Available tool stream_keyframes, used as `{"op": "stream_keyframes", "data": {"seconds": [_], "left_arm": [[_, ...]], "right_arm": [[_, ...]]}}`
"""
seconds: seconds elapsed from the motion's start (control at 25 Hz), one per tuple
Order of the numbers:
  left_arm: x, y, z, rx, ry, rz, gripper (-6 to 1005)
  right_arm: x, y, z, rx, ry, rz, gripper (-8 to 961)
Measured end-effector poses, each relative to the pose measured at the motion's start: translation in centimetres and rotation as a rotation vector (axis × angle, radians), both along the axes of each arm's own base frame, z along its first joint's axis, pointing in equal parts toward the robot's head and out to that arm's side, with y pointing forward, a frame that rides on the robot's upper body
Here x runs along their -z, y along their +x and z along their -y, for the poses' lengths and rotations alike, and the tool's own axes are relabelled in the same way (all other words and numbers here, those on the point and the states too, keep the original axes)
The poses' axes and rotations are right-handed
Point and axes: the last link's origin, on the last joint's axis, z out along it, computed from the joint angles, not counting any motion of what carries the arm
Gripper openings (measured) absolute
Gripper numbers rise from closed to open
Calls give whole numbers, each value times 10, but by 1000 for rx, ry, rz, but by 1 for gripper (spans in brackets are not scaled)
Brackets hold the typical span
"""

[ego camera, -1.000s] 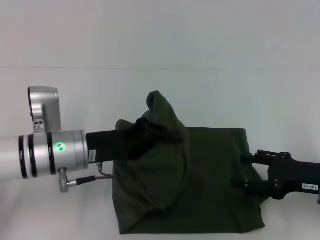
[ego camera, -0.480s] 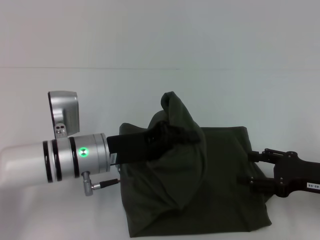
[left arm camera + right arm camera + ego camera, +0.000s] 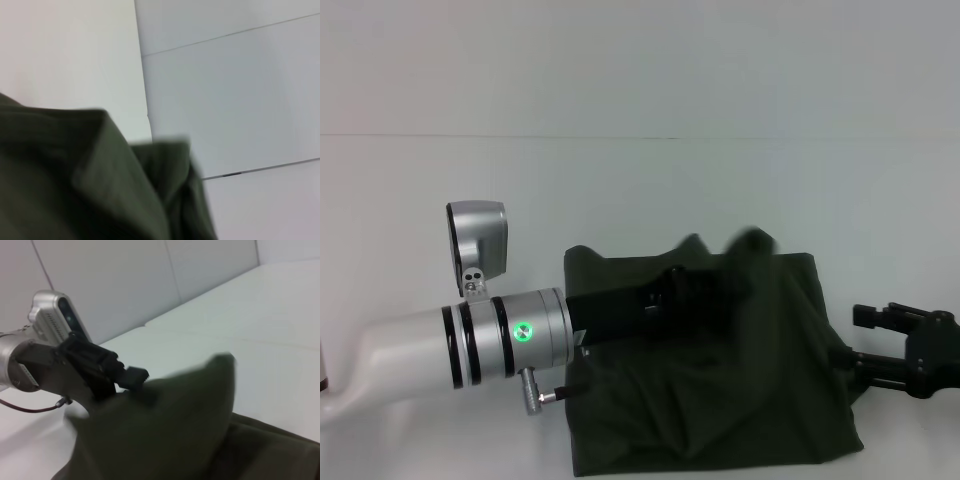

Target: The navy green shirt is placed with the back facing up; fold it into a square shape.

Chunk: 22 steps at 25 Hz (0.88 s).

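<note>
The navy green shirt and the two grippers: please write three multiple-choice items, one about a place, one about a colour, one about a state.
1. Where is the left gripper?
A. over the navy green shirt
B. off the table
C. beside the right gripper

2. What colour is the light on the left arm's wrist ring?
A. red
B. green
C. blue

3. How does the shirt lie?
A. spread fully flat
B. rolled into a tube
C. partly folded, one part lifted

Answers: 1 A, the head view shows it above the cloth. 2 B, a green dot glows there. 3 C, a flap rises at the left gripper.

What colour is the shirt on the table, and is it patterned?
Dark olive green, plain, no print visible; the shirt shows best in the head view.
</note>
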Motion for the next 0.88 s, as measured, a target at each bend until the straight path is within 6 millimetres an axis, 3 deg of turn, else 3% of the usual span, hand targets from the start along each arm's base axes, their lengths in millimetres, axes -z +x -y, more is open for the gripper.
{"op": "stream_keyframes", "data": {"seconds": [0.12, 0.4, 0.56, 0.76, 0.88], "left_arm": [[1, 0, -1, 1, 11, -2, 233], [-16, 5, -3, 47, 56, 62, 434], [-48, 13, 7, 311, 127, 102, 671], [-63, -2, 23, 496, 187, 17, 890], [-70, -18, 33, 611, 228, -87, 918]], "right_arm": [[-6, 8, 8, 28, 14, -14, 833], [-23, 21, 26, 82, 25, -62, 834], [-36, 21, 31, 130, -1, -136, 834], [-37, 4, 22, 185, -151, -199, 833], [-35, -3, 16, 259, -260, -197, 833]]}}
